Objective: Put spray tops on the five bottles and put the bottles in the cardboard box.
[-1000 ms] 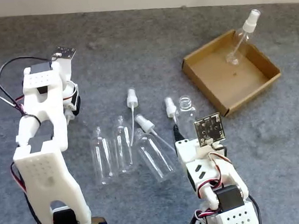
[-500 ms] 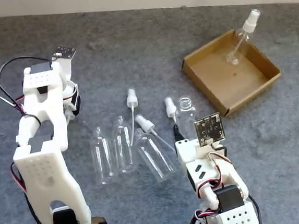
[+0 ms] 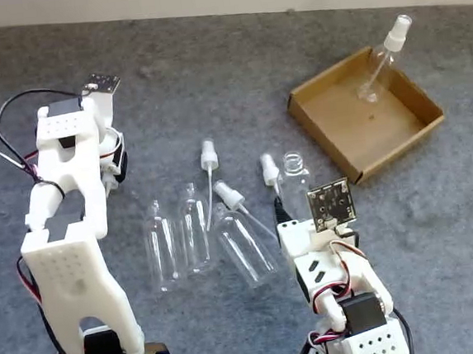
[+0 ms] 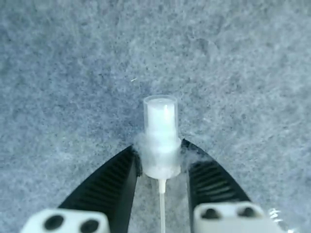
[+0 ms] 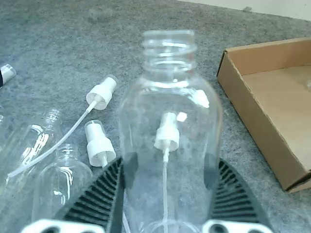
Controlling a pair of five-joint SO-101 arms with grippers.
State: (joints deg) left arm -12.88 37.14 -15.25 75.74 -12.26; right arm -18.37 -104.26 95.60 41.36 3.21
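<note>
Bottle (image 5: 167, 126), upright with no cap on, is pinched between the right gripper's (image 5: 167, 167) jaws, not far from the cardboard box (image 3: 365, 132). A spray top (image 4: 160, 141) is clamped in the left gripper (image 4: 160, 158) over the grey carpet (image 4: 73, 73). One capped bottle (image 3: 378, 63) is leaned in the box, and three clear bottles (image 3: 193, 234) are laid flat between the arms.

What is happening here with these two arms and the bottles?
The left gripper is shut on a white plastic spray top, and the right gripper holds a clear plastic bottle upright, its neck open. One capped bottle rests in the brown cardboard box; three open bottles lie on the grey carpet.
</note>
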